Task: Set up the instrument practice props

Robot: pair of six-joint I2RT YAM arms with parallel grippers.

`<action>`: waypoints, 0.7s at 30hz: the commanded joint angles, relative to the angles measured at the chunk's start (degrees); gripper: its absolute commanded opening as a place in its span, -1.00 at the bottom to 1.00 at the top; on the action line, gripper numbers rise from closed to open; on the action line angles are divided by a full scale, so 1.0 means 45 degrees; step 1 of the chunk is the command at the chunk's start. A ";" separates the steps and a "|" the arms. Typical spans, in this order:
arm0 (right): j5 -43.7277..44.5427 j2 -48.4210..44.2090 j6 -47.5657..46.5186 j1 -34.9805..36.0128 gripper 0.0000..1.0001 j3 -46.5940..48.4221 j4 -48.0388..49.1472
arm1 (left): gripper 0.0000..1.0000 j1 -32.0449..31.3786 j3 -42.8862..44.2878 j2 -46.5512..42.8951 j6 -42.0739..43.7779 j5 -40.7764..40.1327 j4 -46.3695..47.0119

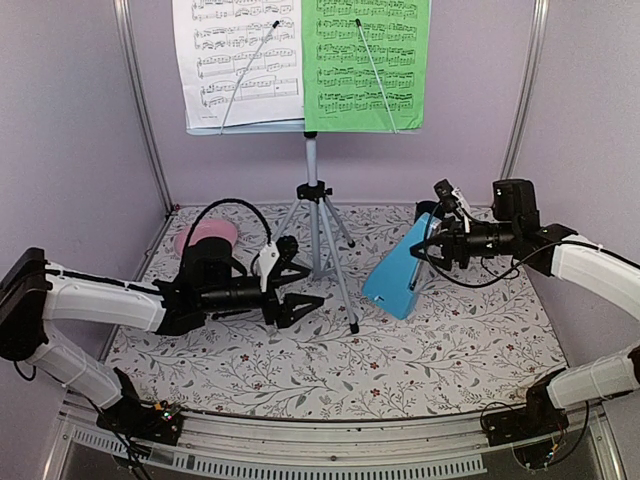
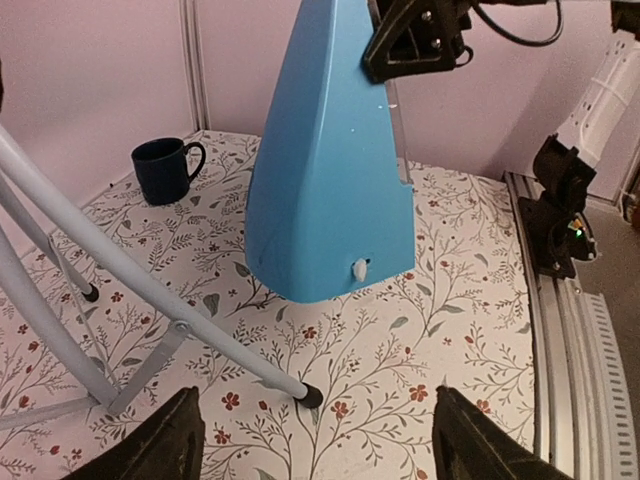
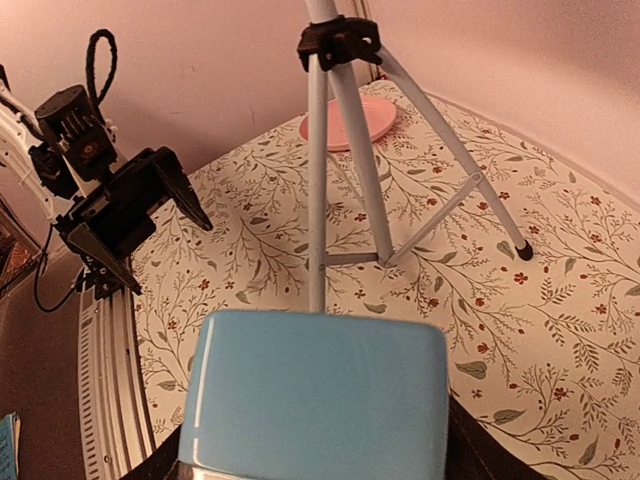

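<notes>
Props on a flowered surface [image 1: 400, 360] between lilac walls [image 1: 80, 120].
One music stand [image 1: 311, 150] on one tripod [image 1: 318, 215] stands centre back, holding a white page [image 1: 235, 60] and a green page [image 1: 365, 60], two in all, tops cut off. One blue metronome [image 1: 400, 270] tilts right of the tripod, its top clamped in the right end effector [image 1: 432, 243]; the left end effector [image 1: 295, 290] hangs released near a tripod leg. One pink plate [image 1: 205, 238] is half hidden behind the left arm [image 1: 110, 300]; one dark mug [image 2: 165, 170] shows fully only from the left wrist.

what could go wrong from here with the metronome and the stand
The blue metronome is tilted in the right gripper, gripped only near its narrow top, so it may slip or topple when set down. The open left gripper sits close to a tripod leg; a nudge could shake the sheet-music pages off.
</notes>
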 commanded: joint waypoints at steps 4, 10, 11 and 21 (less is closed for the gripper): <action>-0.2325 -0.0743 -0.0795 0.0857 -0.47 -0.0073 0.0845 | 0.53 -0.0886 -0.0357 0.0712 0.1264 -0.0272 0.1413; -0.3063 -0.0635 -0.0695 0.1304 -0.57 0.0143 0.1208 | 0.42 -0.1455 0.0163 0.1416 0.1220 -0.1373 0.1148; -0.3140 -0.0604 -0.0635 0.1353 -0.59 0.0142 0.1399 | 0.41 -0.1566 0.0235 0.1506 0.1180 -0.1579 0.1129; -0.3127 -0.0106 0.0064 0.1847 -0.92 0.0189 0.2089 | 0.35 -0.2026 0.1137 0.2337 0.0621 -0.2736 0.0636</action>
